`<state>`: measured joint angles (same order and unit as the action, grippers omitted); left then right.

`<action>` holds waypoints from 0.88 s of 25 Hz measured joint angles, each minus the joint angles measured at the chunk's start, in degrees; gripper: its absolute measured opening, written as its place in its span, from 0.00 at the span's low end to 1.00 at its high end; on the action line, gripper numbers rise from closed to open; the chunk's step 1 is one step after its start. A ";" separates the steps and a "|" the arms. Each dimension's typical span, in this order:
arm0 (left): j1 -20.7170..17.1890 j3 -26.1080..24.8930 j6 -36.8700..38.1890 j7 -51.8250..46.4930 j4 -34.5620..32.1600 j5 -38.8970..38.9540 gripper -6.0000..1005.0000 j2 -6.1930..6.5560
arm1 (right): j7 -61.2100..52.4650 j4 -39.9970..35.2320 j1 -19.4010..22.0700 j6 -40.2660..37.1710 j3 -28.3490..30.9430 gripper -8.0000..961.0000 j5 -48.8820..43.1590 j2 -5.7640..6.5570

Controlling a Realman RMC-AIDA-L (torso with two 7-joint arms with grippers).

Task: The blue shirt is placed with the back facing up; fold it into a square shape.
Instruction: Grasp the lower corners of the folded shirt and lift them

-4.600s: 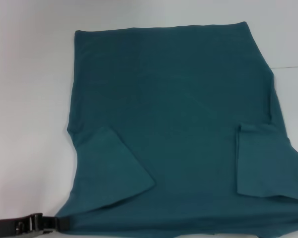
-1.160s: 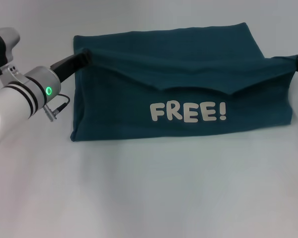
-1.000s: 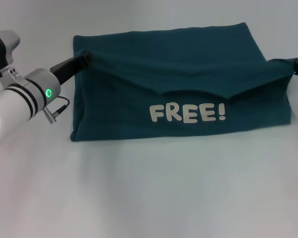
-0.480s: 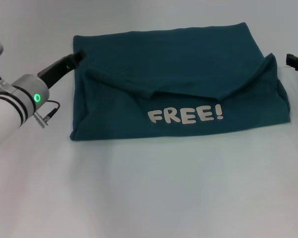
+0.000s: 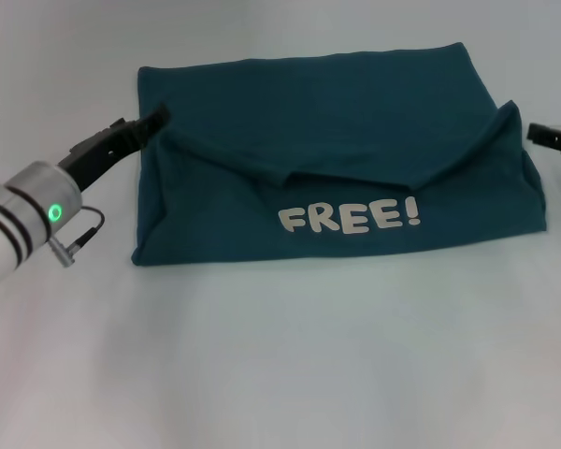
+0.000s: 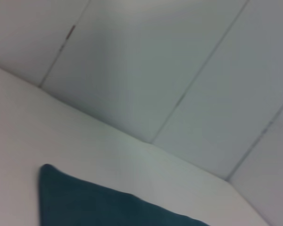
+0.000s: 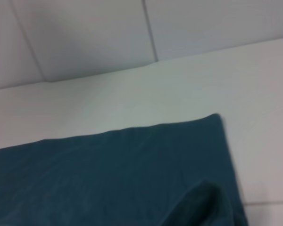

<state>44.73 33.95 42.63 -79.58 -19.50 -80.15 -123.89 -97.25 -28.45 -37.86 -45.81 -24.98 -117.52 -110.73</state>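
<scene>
On white table (image 5: 280, 355), blue shirt (image 5: 355, 122) lies folded, "FREE!" lettering (image 5: 349, 218) up, near half laid over far half. Compared with a second ago: raised corners released, folded edge dropped and sagging; both arms backing outward. Judgement: crosswise fold done; squaring fold remains. Left gripper (image 5: 148, 123) at shirt's left edge, fingers wide open, holding nothing. Right gripper (image 5: 540, 132) just beside right edge, empty; finger spacing cannot be told.

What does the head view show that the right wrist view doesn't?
Only the head view shows the white FREE! lettering and both arms: the left gripper at the blue shirt's left edge, the right gripper just off its right edge. Only the wrist views show the panelled wall behind. Both show the shirt lying on the white table.
</scene>
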 joint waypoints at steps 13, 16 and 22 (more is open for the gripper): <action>-8.64 8.15 6.13 -1.07 -5.85 -0.49 0.77 -0.03 | -15.46 -6.06 7.52 -21.80 -1.75 0.81 0.02 3.34; -10.49 8.22 7.66 -0.89 -7.14 -1.82 0.77 -0.02 | -18.26 -6.36 8.29 -25.31 -1.43 0.81 0.05 4.05; -11.90 8.30 7.57 -0.68 -9.15 -10.49 0.76 0.05 | -22.34 -6.60 8.86 -28.39 -1.05 0.81 0.15 4.83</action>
<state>32.84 42.25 50.20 -80.27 -28.64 -90.64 -123.85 -119.59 -35.05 -29.01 -74.19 -26.03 -117.37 -105.91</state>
